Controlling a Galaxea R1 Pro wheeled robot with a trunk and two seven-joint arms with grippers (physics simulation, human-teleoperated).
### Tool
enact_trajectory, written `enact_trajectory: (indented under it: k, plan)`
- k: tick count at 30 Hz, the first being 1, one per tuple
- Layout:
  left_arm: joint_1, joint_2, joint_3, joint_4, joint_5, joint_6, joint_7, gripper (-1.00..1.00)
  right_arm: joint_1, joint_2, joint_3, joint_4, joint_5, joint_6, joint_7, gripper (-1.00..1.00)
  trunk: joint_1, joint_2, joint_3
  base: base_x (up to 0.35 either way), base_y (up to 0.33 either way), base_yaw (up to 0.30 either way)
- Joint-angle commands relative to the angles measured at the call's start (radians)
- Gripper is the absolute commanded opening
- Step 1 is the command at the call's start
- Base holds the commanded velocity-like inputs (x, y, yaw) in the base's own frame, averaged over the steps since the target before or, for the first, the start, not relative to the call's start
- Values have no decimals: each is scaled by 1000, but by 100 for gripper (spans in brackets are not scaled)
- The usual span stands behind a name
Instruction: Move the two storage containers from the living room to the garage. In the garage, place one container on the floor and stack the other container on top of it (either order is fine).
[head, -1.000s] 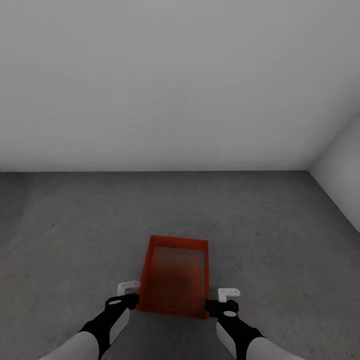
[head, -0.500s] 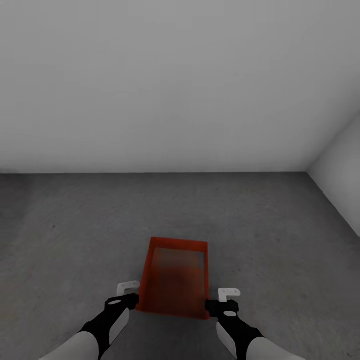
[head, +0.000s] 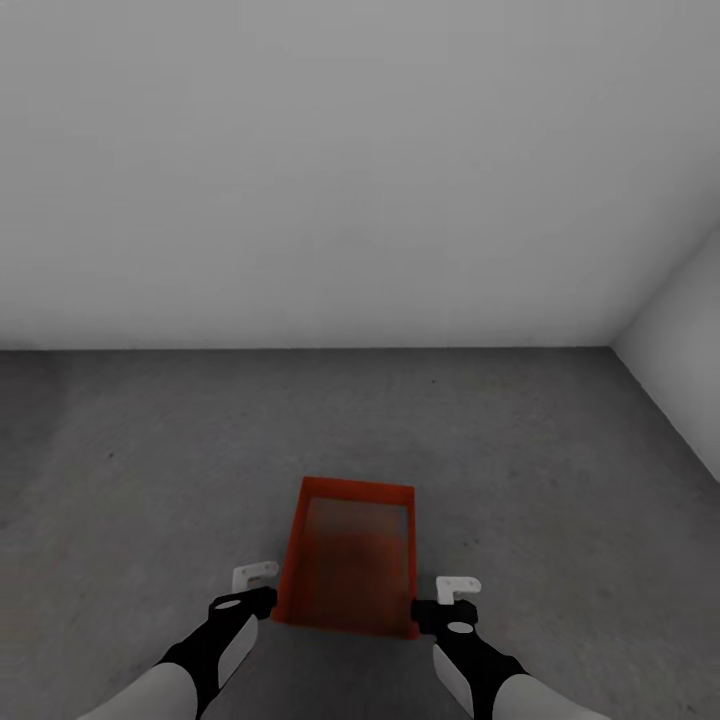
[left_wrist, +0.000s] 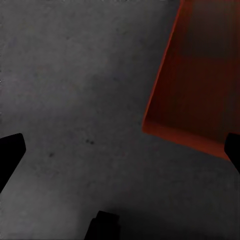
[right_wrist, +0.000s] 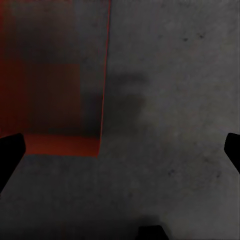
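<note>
One red-orange storage container (head: 348, 558) sits open-topped on the dark grey concrete floor (head: 150, 450) of the garage, just ahead of both arms. My left gripper (head: 260, 589) hovers beside its near left corner and my right gripper (head: 442, 600) beside its near right corner. Both are open and hold nothing. In the left wrist view the container (left_wrist: 195, 75) lies off to one side of the left gripper (left_wrist: 120, 155), with bare floor between the fingers. The right wrist view shows the same for the container (right_wrist: 50, 75) and the right gripper (right_wrist: 120, 152).
A plain white wall (head: 350, 170) closes the room a few metres ahead. A second white wall (head: 690, 370) meets it at the right corner. Bare concrete stretches around the container on all sides.
The whole picture has drifted slightly, so the camera moved a little. The container and both grippers keep their places relative to each other.
</note>
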Motion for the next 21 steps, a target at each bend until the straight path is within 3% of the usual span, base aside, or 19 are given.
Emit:
enact_trajectory:
  k: [1,21]
  plan:
    - [0,1,-8,-2,9,5,8,100,-1,0,8,1,-11,-4,-4,100,-4,7,3,0,0,0]
    - [0,1,-8,-2,9,5,8,100,-1,0,8,1,-11,-5,-4,100,-81,147,65,0,0,0]
